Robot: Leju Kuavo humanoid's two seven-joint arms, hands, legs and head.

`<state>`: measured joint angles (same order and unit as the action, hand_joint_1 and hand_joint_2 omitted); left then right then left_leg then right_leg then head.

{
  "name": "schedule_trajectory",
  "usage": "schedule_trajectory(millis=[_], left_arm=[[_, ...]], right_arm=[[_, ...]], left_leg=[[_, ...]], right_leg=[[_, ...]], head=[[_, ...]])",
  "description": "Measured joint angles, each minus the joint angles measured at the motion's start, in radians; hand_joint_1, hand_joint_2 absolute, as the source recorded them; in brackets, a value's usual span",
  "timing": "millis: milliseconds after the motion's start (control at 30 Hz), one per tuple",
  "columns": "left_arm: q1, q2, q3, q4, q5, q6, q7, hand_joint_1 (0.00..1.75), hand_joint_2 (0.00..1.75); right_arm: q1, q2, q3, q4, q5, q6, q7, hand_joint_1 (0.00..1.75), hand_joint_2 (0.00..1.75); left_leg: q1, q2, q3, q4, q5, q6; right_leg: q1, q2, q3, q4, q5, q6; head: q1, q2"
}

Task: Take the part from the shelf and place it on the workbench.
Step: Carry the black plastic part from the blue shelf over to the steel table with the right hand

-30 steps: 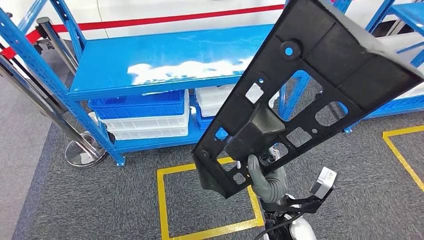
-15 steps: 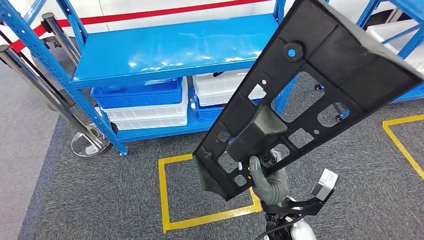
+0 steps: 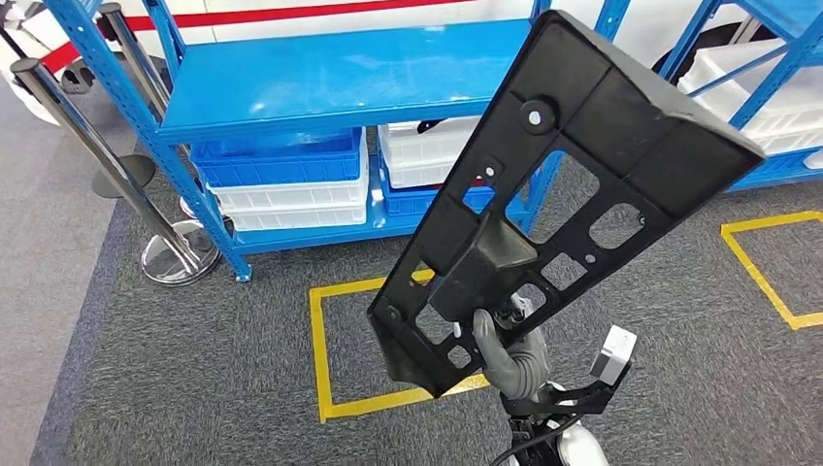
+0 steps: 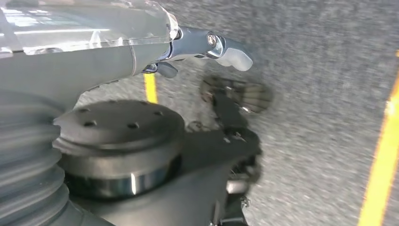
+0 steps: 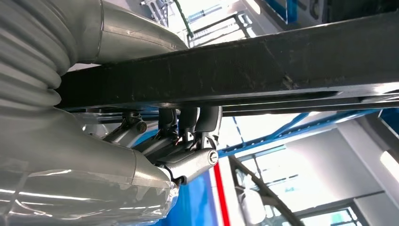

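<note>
Stacked blue and white bins [image 3: 281, 184], chrome stanchions [image 3: 116, 175], yellow floor tape [image 3: 320, 340], grey carpet [image 3: 194, 388]

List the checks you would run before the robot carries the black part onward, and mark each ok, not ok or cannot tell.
1. Part off the shelf: ok.
2. Right hand holds the part at its lower end: ok.
3. Grip firm enough for the long overhang: cannot tell.
4. Workbench in sight: not ok.
5. Left hand free: ok, holds nothing.
6. Part clear of shelf posts: ok.
</note>
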<state>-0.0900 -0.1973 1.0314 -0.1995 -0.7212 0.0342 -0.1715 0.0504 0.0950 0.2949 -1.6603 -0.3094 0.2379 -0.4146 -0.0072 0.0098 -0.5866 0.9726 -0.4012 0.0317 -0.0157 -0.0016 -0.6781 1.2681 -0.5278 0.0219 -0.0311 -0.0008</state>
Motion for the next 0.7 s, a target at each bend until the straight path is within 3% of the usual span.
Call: schedule_trajectory(millis=[33, 100, 167, 233, 267, 333, 400, 433, 467, 500, 567, 633, 700], left_arm=[[0.000, 0.002, 0.000, 0.000, -0.002, 0.001, 0.001, 0.00, 1.75], [0.001, 0.005, 0.001, 0.000, -0.003, 0.001, -0.007, 0.00, 1.75], [0.000, 0.009, 0.001, 0.000, -0.005, -0.004, -0.020, 0.00, 1.75], [0.000, 0.015, 0.001, 0.000, -0.009, -0.014, -0.035, 0.00, 1.75], [0.000, 0.017, 0.001, 0.000, -0.010, -0.019, -0.044, 0.00, 1.75], [0.001, 0.023, 0.001, 0.000, -0.012, -0.027, -0.056, 0.00, 1.75], [0.001, 0.025, 0.001, 0.000, -0.013, -0.029, -0.062, 0.00, 1.75], [0.000, 0.027, 0.001, 0.000, -0.013, -0.028, -0.063, 0.00, 1.75], [0.000, 0.027, 0.001, 0.000, -0.013, -0.027, -0.062, 0.00, 1.75], [0.000, 0.028, 0.001, 0.000, -0.013, -0.026, -0.062, 0.00, 1.75], [-0.002, 0.030, 0.001, 0.000, -0.013, -0.025, -0.062, 0.00, 1.75], [-0.004, 0.032, 0.001, 0.000, -0.013, -0.024, -0.062, 0.00, 1.75], [-0.004, 0.032, 0.001, 0.000, -0.015, -0.022, -0.060, 0.00, 1.75]], right_arm=[[0.000, 0.000, 0.000, 0.002, 0.000, 0.001, -0.003, 1.75, 1.75], [-0.006, 0.001, 0.000, 0.004, 0.000, 0.003, -0.006, 1.75, 1.75], [-0.013, 0.002, 0.000, 0.006, -0.001, 0.008, -0.008, 1.75, 1.75], [-0.017, 0.005, 0.000, 0.010, -0.003, 0.011, -0.008, 1.75, 1.75], [-0.018, 0.006, 0.000, 0.011, -0.003, 0.012, -0.008, 1.75, 1.75], [-0.020, 0.011, 0.000, 0.013, -0.003, 0.014, -0.008, 1.75, 1.75], [-0.022, 0.014, 0.000, 0.013, -0.003, 0.014, -0.008, 1.75, 1.75], [-0.023, 0.014, 0.000, 0.013, -0.003, 0.015, -0.008, 1.75, 1.75], [-0.023, 0.014, 0.000, 0.014, -0.003, 0.015, -0.008, 1.75, 1.75], [-0.023, 0.014, 0.000, 0.015, -0.003, 0.015, -0.008, 1.75, 1.75], [-0.024, 0.014, 0.000, 0.015, -0.004, 0.015, -0.009, 1.75, 1.75], [-0.025, 0.014, -0.001, 0.015, -0.004, 0.016, -0.014, 1.75, 1.75], [-0.025, 0.014, -0.001, 0.015, -0.005, 0.019, -0.022, 1.75, 1.75]], left_leg=[[0.000, 0.000, -0.016, 0.006, 0.009, -0.003], [-0.002, -0.002, -0.040, 0.018, 0.023, -0.011], [-0.002, -0.001, -0.050, 0.023, 0.038, -0.021], [0.000, -0.002, -0.055, 0.024, 0.049, -0.033], [0.001, -0.004, -0.062, 0.034, 0.035, -0.039], [0.007, -0.006, -0.091, 0.112, -0.045, -0.050], [0.012, -0.006, -0.124, 0.241, -0.136, -0.060], [0.014, -0.006, -0.128, 0.288, -0.153, -0.063], [0.016, -0.006, -0.117, 0.306, -0.148, -0.065], [0.017, -0.006, -0.088, 0.287, -0.127, -0.066], [0.018, -0.006, 0.013, 0.163, -0.089, -0.063], [0.014, -0.009, 0.095, 0.038, -0.092, -0.053], [0.008, -0.011, 0.109, -0.001, -0.097, -0.041]], right_leg=[[0.000, 0.000, 0.047, -0.051, 0.022, -0.003], [0.005, 0.000, 0.151, -0.188, 0.021, -0.014], [0.012, 0.001, 0.195, -0.262, 0.003, -0.025], [0.011, -0.001, 0.185, -0.270, 0.017, -0.038], [0.010, -0.003, 0.177, -0.272, 0.028, -0.047], [0.006, -0.007, 0.156, -0.274, 0.050, -0.059], [0.006, -0.007, 0.128, -0.273, 0.072, -0.063], [0.006, -0.008, 0.114, -0.272, 0.083, -0.062], [0.006, -0.008, 0.099, -0.270, 0.093, -0.060], [0.006, -0.008, 0.084, -0.267, 0.102, -0.058], [0.006, -0.008, 0.060, -0.261, 0.119, -0.051], [0.006, -0.009, 0.046, -0.258, 0.134, -0.040], [0.005, -0.010, 0.041, -0.260, 0.151, -0.026]], head=[[0.000, 0.000], [-0.001, 0.000], [0.000, 0.000], [0.004, 0.000], [0.004, 0.000], [0.002, 0.000], [0.001, 0.000], [0.001, 0.000], [0.001, 0.000], [0.000, 0.000], [0.000, 0.000], [0.001, 0.000], [0.001, 0.000]])
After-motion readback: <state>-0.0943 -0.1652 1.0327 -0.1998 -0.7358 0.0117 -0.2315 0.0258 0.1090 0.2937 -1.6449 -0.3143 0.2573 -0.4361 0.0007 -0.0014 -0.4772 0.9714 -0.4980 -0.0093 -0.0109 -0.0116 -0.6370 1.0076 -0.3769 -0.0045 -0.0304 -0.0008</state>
